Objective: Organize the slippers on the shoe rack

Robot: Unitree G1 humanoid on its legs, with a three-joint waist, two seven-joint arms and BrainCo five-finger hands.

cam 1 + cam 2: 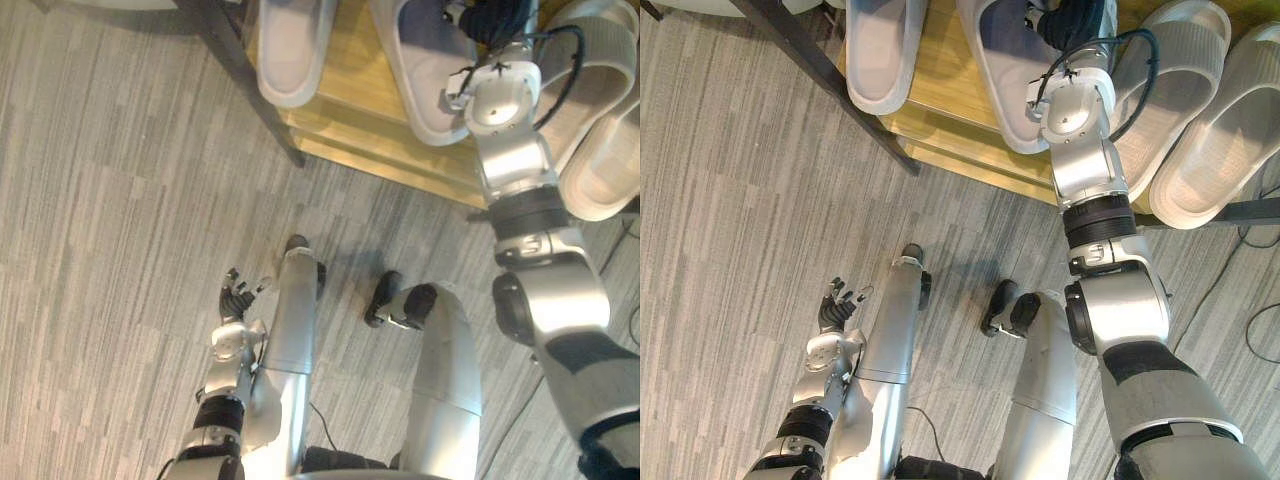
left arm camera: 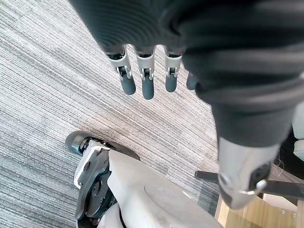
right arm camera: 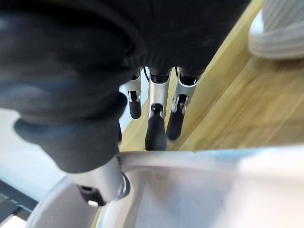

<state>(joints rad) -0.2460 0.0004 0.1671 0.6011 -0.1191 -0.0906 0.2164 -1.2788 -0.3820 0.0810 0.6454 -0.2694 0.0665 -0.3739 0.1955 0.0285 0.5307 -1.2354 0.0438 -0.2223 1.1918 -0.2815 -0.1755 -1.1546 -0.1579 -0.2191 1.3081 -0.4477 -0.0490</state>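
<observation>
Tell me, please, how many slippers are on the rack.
4. A pale slipper lies leftmost on the rack, another under the right hand. Two beige ribbed slippers lie side by side on the right. More may lie out of view.

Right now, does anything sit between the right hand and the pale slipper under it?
Nothing visible does. The right hand hangs open directly over the pale slipper on the wooden rack, fingertips close to its rim; whether they touch it cannot be told.
</observation>
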